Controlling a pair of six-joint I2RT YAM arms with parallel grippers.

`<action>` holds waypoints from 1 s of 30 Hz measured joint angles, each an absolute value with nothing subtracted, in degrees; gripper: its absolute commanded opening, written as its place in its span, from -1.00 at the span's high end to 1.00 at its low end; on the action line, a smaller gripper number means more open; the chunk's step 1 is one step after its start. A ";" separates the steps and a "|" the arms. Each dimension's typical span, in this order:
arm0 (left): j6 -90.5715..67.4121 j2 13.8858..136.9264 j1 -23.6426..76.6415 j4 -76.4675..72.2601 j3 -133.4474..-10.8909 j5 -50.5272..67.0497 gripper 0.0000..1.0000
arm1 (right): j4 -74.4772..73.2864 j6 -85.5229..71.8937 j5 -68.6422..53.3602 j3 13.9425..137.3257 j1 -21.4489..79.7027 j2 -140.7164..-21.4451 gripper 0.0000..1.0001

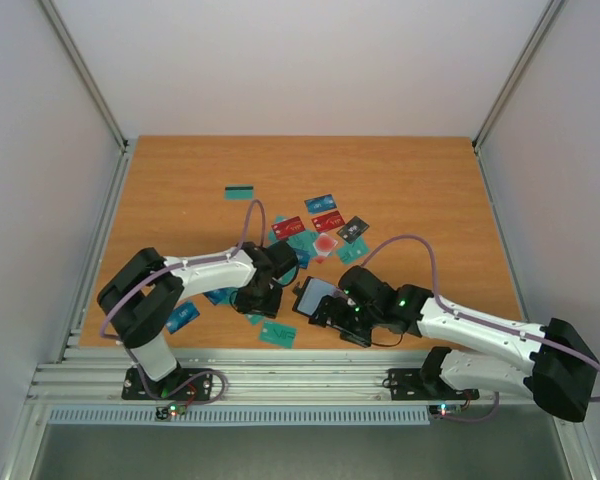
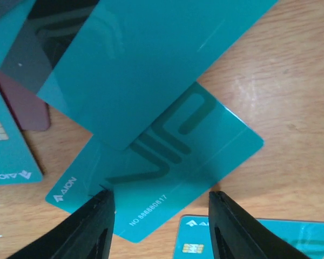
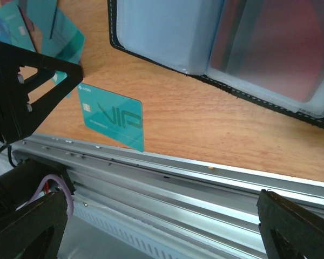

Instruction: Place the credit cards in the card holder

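The card holder lies open on the desk, clear inner pockets facing up, not far from the desk's near edge. The right hand hangs just on the near side of the card holder, released. Its fingers are spread wide with nothing between them, and the holder sits beyond the tips.

The left hand is just left of the card holder and is also released. Its parted tips stand over a teal VIP card that lies flat on the desk. That card's lower edge reaches in between the tips, but no contact shows. A second teal card overlaps the VIP card's upper part; I cannot tell whether it lies flat or tilts.

Behind the card holder the other credit cards are scattered loosely in red, blue, dark grey and teal. A lone teal card lies off to their left. A front teal card lies to the holder's near left, beside the aluminium rail. A blue card lies farther left, past the left hand.
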State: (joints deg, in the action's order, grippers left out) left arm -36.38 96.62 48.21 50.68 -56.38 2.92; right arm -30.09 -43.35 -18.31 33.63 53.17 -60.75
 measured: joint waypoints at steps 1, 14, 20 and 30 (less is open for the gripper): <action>-36.38 97.19 48.21 49.93 -56.18 2.96 0.02 | -29.54 -44.38 -17.54 33.63 54.11 -61.36 -0.94; -35.46 94.45 48.16 45.95 -52.47 3.60 0.06 | -23.18 -51.88 -12.19 32.95 61.56 -66.54 -0.93; -35.29 93.71 48.69 45.15 -51.64 3.46 0.07 | -18.15 -53.01 -12.27 32.73 62.81 -72.05 -0.91; -35.33 93.71 52.12 46.00 -51.77 2.87 0.07 | -14.04 -54.30 -13.15 33.67 64.36 -78.17 -0.83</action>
